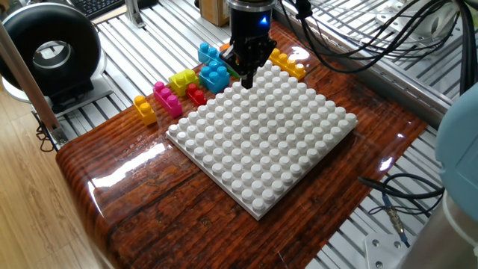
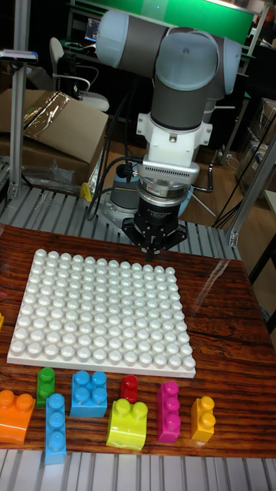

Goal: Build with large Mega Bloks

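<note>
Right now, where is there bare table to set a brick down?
Free: the brown wooden tabletop on the near side of the white studded baseplate, and its right corner. Crowded: the strip along the baseplate's far-left edge, holding the coloured plastic bricks.

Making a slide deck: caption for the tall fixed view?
UR5 end effector poised above white baseplate's middle, colorful Mega Bloks lined up in front.

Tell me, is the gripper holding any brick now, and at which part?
Nothing is held. The gripper hangs with its fingers together over the middle of the white baseplate, with no brick between them.
</note>
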`<state>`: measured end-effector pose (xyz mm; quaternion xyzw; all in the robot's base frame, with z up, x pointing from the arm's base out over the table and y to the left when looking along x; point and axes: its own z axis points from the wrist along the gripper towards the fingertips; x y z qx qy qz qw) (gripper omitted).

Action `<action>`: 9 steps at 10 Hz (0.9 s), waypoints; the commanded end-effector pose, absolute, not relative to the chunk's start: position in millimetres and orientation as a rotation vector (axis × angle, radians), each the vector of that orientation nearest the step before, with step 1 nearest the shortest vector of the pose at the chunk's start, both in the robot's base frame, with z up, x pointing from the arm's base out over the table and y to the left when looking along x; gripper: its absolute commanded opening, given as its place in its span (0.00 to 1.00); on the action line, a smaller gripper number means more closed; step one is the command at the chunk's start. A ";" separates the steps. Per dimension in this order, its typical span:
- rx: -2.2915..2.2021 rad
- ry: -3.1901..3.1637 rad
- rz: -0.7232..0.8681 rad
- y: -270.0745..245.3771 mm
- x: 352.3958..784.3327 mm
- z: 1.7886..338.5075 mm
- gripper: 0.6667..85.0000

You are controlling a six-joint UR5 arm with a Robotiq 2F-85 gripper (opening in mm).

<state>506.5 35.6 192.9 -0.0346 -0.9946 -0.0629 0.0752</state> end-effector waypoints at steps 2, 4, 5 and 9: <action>-0.075 -2.999 -0.231 36.3 510.6 193.4 0.00; -0.071 -3.013 -0.219 32.8 513.1 192.6 0.00; -0.104 -3.010 -0.231 36.4 513.7 193.6 0.00; -0.232 -3.008 -0.103 49.6 510.1 197.4 0.00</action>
